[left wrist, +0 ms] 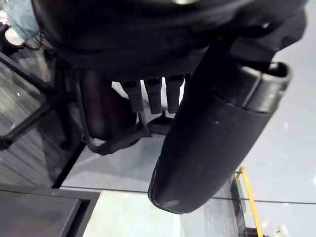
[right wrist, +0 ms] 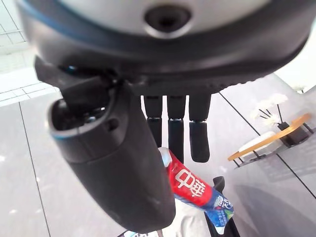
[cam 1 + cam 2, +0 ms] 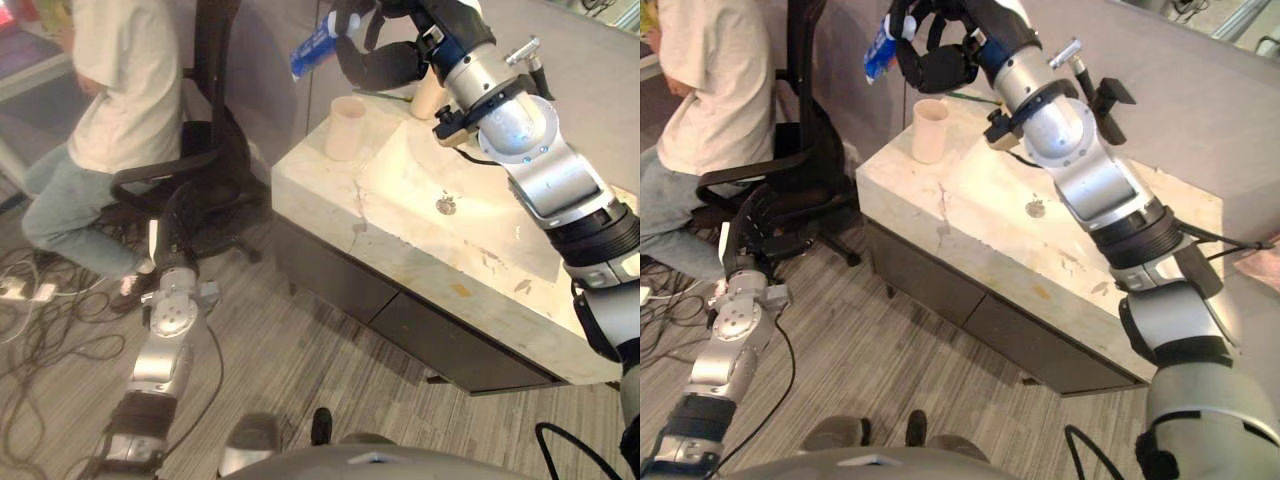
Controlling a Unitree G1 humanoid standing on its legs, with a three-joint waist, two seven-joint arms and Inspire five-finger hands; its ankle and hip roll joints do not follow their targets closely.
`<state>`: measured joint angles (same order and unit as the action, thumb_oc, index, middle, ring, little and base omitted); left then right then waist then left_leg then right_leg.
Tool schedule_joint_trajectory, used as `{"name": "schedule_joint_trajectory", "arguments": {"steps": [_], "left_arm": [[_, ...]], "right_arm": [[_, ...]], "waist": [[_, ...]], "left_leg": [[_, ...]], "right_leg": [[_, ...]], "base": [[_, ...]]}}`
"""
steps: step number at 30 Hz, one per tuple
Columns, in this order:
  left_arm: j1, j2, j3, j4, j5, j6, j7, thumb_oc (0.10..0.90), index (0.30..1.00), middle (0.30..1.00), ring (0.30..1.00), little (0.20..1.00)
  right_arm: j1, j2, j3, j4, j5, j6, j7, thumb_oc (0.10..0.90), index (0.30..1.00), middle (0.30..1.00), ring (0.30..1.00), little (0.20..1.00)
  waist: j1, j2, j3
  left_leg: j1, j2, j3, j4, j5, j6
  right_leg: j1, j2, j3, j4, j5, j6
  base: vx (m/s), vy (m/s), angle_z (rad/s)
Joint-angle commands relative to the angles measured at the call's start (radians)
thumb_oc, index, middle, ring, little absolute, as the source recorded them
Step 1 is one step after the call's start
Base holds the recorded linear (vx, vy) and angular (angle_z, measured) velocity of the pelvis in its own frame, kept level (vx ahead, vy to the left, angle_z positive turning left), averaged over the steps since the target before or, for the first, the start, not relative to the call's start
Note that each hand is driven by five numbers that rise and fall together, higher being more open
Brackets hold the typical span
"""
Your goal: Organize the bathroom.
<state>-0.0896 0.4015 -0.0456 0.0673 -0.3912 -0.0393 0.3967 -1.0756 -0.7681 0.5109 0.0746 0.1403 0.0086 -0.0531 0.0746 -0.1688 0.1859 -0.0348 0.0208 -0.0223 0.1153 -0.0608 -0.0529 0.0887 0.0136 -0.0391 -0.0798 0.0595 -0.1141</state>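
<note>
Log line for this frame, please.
right hand: holds toothpaste tube above cup | left hand: low, idle

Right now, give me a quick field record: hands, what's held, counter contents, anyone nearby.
right hand: raised above the counter's far corner, fingers curled round the toothpaste tube
toothpaste tube: red and blue, sticking out of the hand toward the chair side
left hand: low beside the office chair, fingers straight
cup: beige, upright on the counter's far corner
counter: pale stone top with a sink basin and drain
person: seated on the chair
</note>
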Motion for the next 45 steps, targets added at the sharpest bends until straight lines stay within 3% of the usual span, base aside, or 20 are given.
{"name": "schedule_joint_trajectory", "arguments": {"steps": [1,6,14,20,29,45], "left_arm": [[-0.027,0.041,0.008,-0.073,0.02,-0.081,-0.019,0.8,0.9,0.9,0.9,0.9],[-0.015,0.03,-0.002,-0.07,0.032,-0.057,-0.003,0.8,0.9,0.9,0.9,0.9],[0.034,0.04,0.014,-0.058,0.033,-0.054,-0.012,0.8,0.9,0.9,0.9,0.9],[0.081,0.058,0.042,-0.046,0.023,-0.063,-0.049,0.8,0.9,0.9,0.9,0.9],[0.089,0.062,0.009,-0.033,0.006,-0.081,-0.074,0.8,0.9,0.9,0.9,0.9],[0.082,0.054,-0.005,-0.033,0.013,-0.083,-0.073,0.8,0.9,0.9,0.9,0.9]], "right_arm": [[-0.105,0.003,-0.055,0.009,-0.042,-0.058,-0.09,0.4,0.3,0.3,0.3,0.3],[-0.096,-0.003,-0.035,0.022,-0.129,-0.045,-0.041,0.4,0.3,0.3,0.3,0.3],[-0.16,-0.053,0.044,0.144,-0.256,-0.069,-0.024,0.4,0.3,0.3,0.3,0.3],[-0.168,-0.131,0.04,0.153,-0.24,-0.041,-0.007,0.4,0.3,0.3,0.3,0.3],[-0.171,-0.164,0.025,0.183,-0.23,-0.046,-0.075,0.4,0.3,0.3,0.3,0.3],[-0.137,-0.155,0.032,0.162,-0.194,-0.022,0.069,0.4,0.3,0.3,0.3,0.3]], "waist": [[0.013,0.001,-0.134],[0.002,0.026,-0.159],[0.028,0.031,-0.172],[0.03,0.031,-0.168],[0.024,0.034,-0.168],[0.017,0.029,-0.167]], "left_leg": [[0.007,-0.022,0.017,0.002,0.072,0.005],[0.082,-0.025,0.004,-0.119,0.1,0.007],[0.109,-0.047,0.007,-0.153,0.091,0.026],[0.117,-0.061,0.012,-0.166,0.085,0.043],[0.133,-0.066,0.03,-0.172,0.073,0.057],[0.14,-0.072,0.039,-0.162,0.059,0.067]], "right_leg": [[0.012,0.005,0.004,0.007,-0.004,0.132],[-0.004,0.0,-0.006,0.007,0.007,0.141],[-0.006,-0.019,-0.008,0.006,0.013,0.155],[-0.015,-0.029,0.005,0.026,0.014,0.165],[-0.015,-0.031,0.011,0.03,0.015,0.168],[-0.005,-0.027,0.019,0.026,0.011,0.161]], "base": [[0.08,0.078,-0.47],[0.06,0.119,-0.26],[0.1,0.096,0.03],[0.05,0.048,-0.03],[0.03,0.034,-0.1],[0.0,0.002,-0.01]]}}
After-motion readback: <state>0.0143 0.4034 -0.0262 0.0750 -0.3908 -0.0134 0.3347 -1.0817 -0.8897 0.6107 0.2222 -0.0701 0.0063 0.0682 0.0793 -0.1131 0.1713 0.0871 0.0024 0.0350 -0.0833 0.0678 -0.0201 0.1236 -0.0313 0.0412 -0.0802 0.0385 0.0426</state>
